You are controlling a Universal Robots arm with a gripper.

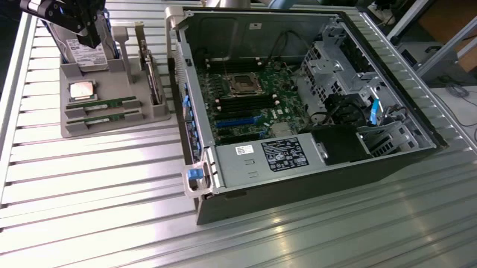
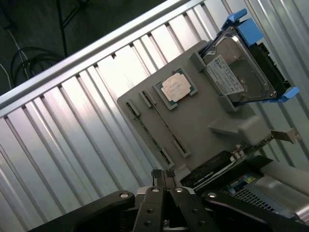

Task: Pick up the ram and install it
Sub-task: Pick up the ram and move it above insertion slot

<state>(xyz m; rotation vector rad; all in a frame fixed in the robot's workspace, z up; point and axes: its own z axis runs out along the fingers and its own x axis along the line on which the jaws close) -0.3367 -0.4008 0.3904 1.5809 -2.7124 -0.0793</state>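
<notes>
Ribbed metal desk [image 1: 89,184] underneath everything. Largest on it, an open computer case [image 1: 298,192], laid on its side with the cover off, presumably to expose the motherboard [image 1: 249,103] and its long black memory slots to reach from above. At the exterior view's left, just beside the case, a grey parts holder [image 1: 153,114], shaped to keep each part in a known pose. Standing upright in its back pocket, a hard drive [image 1: 88,53] in a blue carrier. In a square recess, a silvery processor [image 1: 82,89]. Nearer the holder's front, seated on edge in narrow grooves, the ram [image 1: 100,104] and its twin [image 1: 104,117], parallel and close together, top edges likely left free for pinching. Neither lifted yet. Above the holder, near the hard drive, the gripper [image 2: 163,174], fingers pressed together, pinching nothing.
</notes>
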